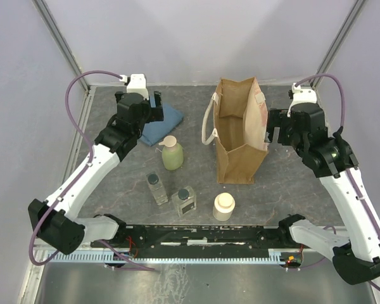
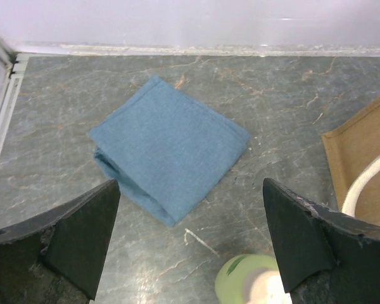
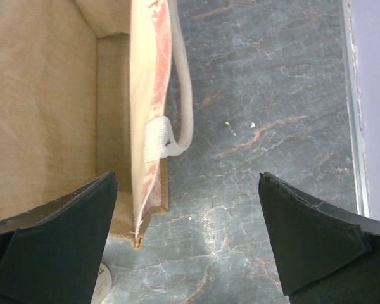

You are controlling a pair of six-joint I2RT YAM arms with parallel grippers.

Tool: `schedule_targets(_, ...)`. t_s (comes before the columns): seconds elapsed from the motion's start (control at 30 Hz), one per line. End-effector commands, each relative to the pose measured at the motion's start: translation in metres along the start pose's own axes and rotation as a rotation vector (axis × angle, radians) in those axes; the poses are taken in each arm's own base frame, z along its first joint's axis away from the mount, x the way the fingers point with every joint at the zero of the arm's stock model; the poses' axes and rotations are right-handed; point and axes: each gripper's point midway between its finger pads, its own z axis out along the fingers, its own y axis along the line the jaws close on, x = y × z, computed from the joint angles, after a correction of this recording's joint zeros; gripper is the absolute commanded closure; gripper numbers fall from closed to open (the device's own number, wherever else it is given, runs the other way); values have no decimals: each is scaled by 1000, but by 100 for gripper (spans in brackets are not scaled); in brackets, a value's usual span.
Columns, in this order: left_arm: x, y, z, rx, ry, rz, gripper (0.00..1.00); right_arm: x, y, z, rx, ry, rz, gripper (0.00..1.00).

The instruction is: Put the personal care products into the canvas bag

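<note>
The tan canvas bag (image 1: 239,130) stands open at the table's middle back, with cream strap handles. The pale green pump bottle (image 1: 172,154) stands left of it. Two clear dark-capped bottles (image 1: 157,187) (image 1: 185,201) and a cream cylindrical bottle (image 1: 223,206) stand nearer the front. My left gripper (image 1: 153,107) is open and empty above the table, with the pump bottle (image 2: 258,284) partly in view at the bottom edge. My right gripper (image 1: 275,130) is open and empty, its jaws beside the bag's right wall (image 3: 144,126).
A folded blue cloth (image 1: 161,123) lies at the back left, also in the left wrist view (image 2: 171,145). Metal rails edge the table at left and right. White walls close in the back.
</note>
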Motion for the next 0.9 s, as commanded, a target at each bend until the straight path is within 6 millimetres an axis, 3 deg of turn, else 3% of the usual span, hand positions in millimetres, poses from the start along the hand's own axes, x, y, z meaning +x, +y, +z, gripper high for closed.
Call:
schedule_targets(0.0, -9, 28, -21, -97, -32, 41, 0, -24, 17, -20, -113, -33, 16, 0)
schedule_targets(0.17, 3, 26, -27, -82, 32, 11, 0, -48, 53, -29, -279, -33, 36, 0)
schedule_targets(0.3, 14, 21, -30, -51, 80, 14, 0, -63, 96, -43, -407, -57, -10, 0)
schedule_targets(0.37, 20, 29, -33, -86, 99, 16, 0, -66, 120, -48, -459, -55, -57, 0)
schedule_targets(0.53, 31, 56, -43, -173, 120, -1, 0, -56, 183, -46, -561, 7, -169, 0)
schedule_targets(0.73, 33, 84, -58, -197, 126, -42, 0, -44, 240, -42, -606, 17, -308, 0)
schedule_targets(0.87, 43, 94, -61, -207, 155, -46, 0, -33, 278, -27, -644, 27, -409, 0)
